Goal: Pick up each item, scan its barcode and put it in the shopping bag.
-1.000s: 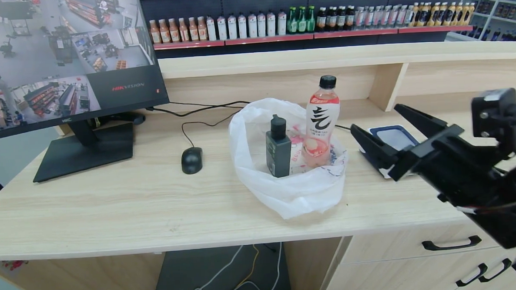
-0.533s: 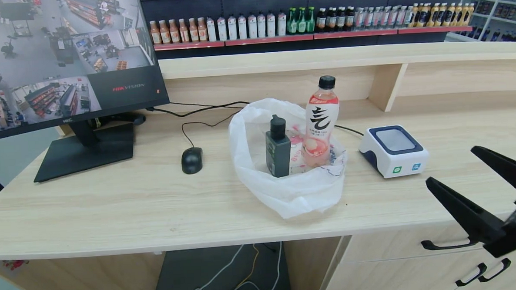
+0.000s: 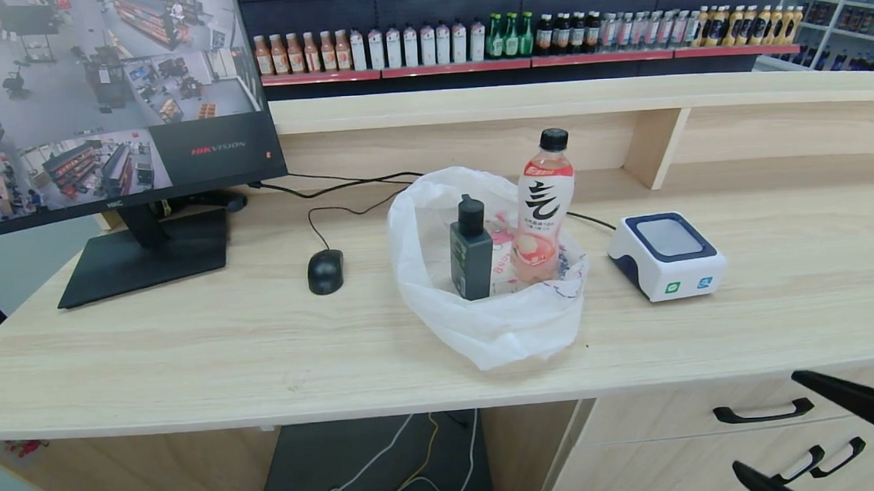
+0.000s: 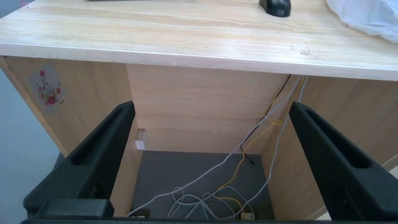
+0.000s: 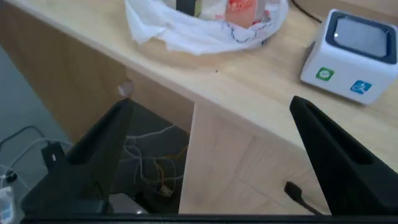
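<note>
Bag [image 3: 485,332]: open on the counter [image 3: 191,359], mouth up to take items.
Bottles: pink bottle [image 3: 546,204] and dark bottle [image 3: 471,251] stand upright inside the bag, probably already scanned.
Scanner [image 3: 666,254]: just beside the bag, window up, handy for barcodes.
Right gripper [image 5: 210,106]: spread, empty, low before the counter edge.
Left gripper [image 4: 211,107]: spread, empty, in front of the counter, seemingly parked.

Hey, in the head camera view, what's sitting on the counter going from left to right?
Monitor → mouse → shopping bag, holding the dark bottle then the pink drink bottle → barcode scanner.
</note>
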### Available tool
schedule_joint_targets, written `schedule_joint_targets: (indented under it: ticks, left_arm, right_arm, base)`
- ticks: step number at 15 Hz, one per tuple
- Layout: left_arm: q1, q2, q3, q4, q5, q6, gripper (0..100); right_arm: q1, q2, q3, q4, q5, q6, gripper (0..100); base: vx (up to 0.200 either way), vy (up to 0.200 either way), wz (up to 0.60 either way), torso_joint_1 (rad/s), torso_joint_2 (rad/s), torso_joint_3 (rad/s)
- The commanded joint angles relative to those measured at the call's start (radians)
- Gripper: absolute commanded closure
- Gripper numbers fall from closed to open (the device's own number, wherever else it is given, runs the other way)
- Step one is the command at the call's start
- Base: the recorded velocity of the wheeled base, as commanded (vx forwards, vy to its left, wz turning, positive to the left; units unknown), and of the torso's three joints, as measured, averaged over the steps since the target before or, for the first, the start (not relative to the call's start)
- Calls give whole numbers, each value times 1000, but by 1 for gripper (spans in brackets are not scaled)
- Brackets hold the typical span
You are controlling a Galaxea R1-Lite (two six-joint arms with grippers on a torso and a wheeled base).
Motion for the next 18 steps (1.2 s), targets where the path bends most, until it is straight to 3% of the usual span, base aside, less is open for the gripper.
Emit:
schedule_joint_targets:
  ticks: [1, 3, 5, 7, 8, 11, 14, 18]
  left_arm:
    - [0, 0, 0, 0, 1, -1, 0]
    - [0, 0, 0, 0, 1, -1, 0]
    - [0, 0, 0, 0, 1, 1, 0]
    - [0, 0, 0, 1, 1, 1, 0]
    - [0, 0, 0, 1, 1, 2, 0]
    - [0, 0, 0, 1, 1, 2, 0]
    - [0, 0, 0, 0, 1, -1, 0]
    - [0, 0, 0, 0, 1, 1, 0]
  right_arm:
    - [15, -315, 0, 353, 0, 5, 0]
    - [13, -643, -6, 687, 1, 6, 0]
    - [1, -827, -29, 865, 0, 46, 0]
    - [-83, -812, -28, 851, -2, 63, 0]
    - [-203, -764, -28, 851, -2, 63, 0]
    - [-375, -714, -28, 851, -2, 63, 0]
    - [-387, -795, -28, 851, -2, 64, 0]
    - [-395, -816, -10, 798, -92, 71, 0]
  base:
    - [0, 0, 0, 0, 0, 0]
    - [0, 0, 0, 0, 0, 0]
    - [0, 0, 0, 0, 0, 0]
    - [0, 0, 0, 0, 0, 0]
    - [0, 0, 0, 0, 0, 0]
    - [0, 0, 0, 0, 0, 0]
    - [0, 0, 0, 0, 0, 0]
    - [0, 0, 0, 0, 0, 0]
